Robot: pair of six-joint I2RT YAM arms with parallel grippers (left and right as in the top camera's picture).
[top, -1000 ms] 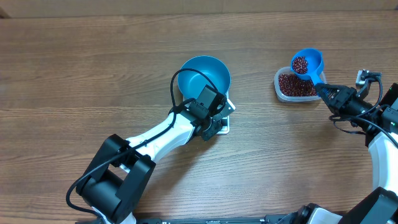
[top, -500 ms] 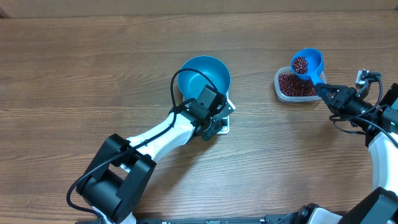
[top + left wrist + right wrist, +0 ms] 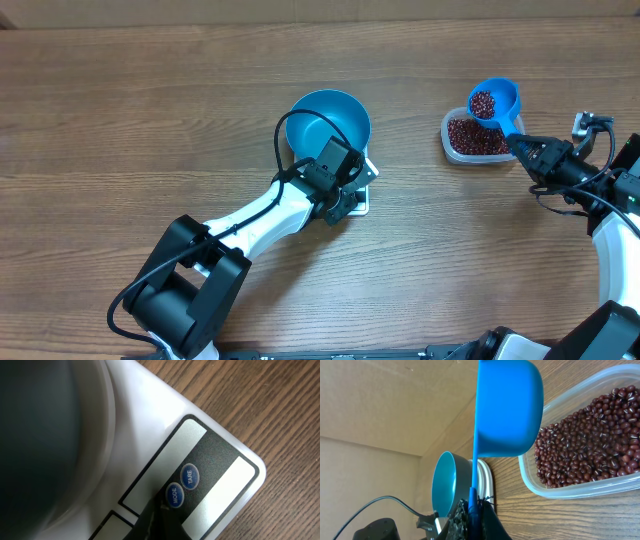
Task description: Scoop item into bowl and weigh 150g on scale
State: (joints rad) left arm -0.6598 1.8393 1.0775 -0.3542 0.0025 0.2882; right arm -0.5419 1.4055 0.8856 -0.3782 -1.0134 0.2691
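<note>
blue bowl [image 3: 335, 115] one, scale [image 3: 142, 417] one, scoop [image 3: 502, 98] one; right gripper [image 3: 517, 144] grips scoop, left gripper [image 3: 158, 521] closed.

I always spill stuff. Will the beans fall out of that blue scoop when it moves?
Likely not while level: the beans sit below the scoop rim. They're small and loose, so tilting would likely spill them. The right tool pinches only the handle; it might wobble.

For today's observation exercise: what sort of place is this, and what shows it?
Probably a robot workbench set up for kitchen-style weighing: a wooden tabletop, a flat white kitchen scale with a TARE button, and a clear plastic tub of small red-brown beans.
</note>
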